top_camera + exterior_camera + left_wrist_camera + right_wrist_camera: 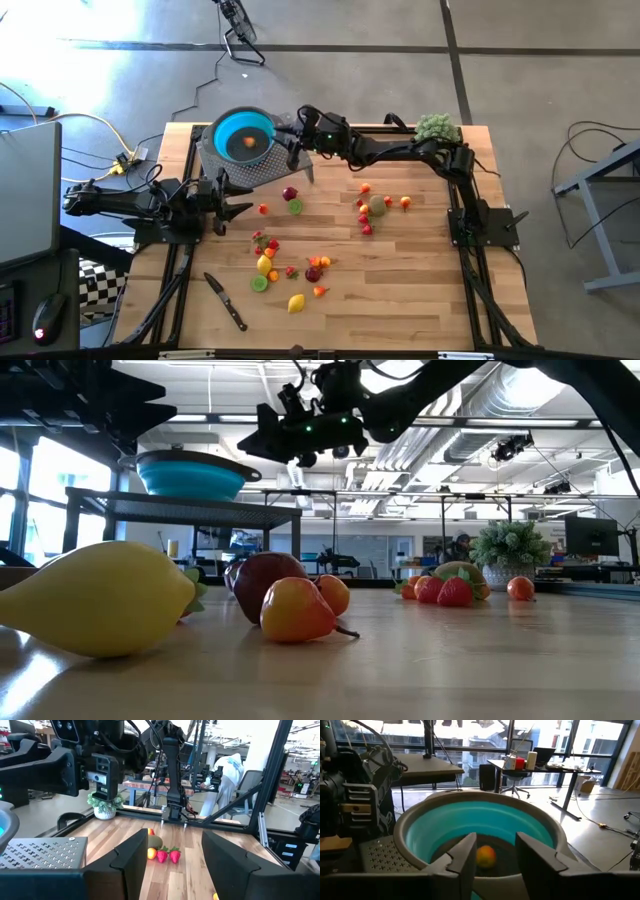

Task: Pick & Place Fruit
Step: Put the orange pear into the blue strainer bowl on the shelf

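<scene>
A small orange fruit [486, 856] lies on the floor of the teal bowl [445, 825], which stands on a perforated metal stand [255, 172] at the table's far left. My right gripper [495, 845] hovers level at the bowl's right rim, open, its fingers on either side of the fruit's line of sight without touching it. More fruits lie on the wooden table: a maroon one [290, 193], a lime one [296, 207], a lemon [296, 303] and a group at the right [375, 205]. My left gripper [235, 205] waits open at the left edge.
A black-handled knife [226, 301] lies near the front left. A fuzzy green plant ball [437, 127] sits at the far right corner. Black frame rails run along both sides of the table. Bare wood shows at the front right.
</scene>
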`<action>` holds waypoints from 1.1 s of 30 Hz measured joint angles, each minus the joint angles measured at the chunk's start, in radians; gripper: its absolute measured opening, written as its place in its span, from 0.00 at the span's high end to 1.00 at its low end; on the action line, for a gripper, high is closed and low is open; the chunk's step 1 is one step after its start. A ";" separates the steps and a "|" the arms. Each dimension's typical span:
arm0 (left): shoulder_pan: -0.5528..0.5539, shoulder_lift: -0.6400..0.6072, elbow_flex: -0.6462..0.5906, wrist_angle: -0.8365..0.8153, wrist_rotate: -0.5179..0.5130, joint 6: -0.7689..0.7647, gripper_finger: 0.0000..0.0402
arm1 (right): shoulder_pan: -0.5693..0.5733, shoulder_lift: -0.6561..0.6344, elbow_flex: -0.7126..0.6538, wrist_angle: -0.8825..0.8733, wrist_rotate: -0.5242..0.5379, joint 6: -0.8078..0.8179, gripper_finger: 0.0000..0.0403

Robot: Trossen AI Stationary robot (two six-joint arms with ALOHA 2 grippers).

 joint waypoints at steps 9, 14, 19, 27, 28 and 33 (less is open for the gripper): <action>0.000 0.000 0.000 -0.008 -0.001 0.000 0.54 | 0.005 -0.123 0.001 -0.232 -0.084 -0.004 0.77; 0.000 0.000 0.000 -0.035 -0.027 0.001 0.54 | 0.013 -0.184 0.000 -0.404 -0.113 -0.048 0.95; 0.000 0.001 0.000 -0.060 -0.040 0.000 0.54 | 0.036 -0.198 0.000 -0.531 -0.156 -0.095 0.99; 0.000 0.000 0.000 -0.060 -0.043 0.000 0.54 | 0.093 -0.204 -0.080 -0.514 -0.037 -0.093 0.99; 0.000 0.000 0.000 -0.062 -0.043 0.000 0.54 | 0.100 -0.212 -0.100 -0.514 -0.021 -0.092 0.99; 0.000 0.000 0.000 -0.071 -0.043 0.001 0.54 | 0.119 -0.314 -0.226 -0.492 0.023 -0.052 0.99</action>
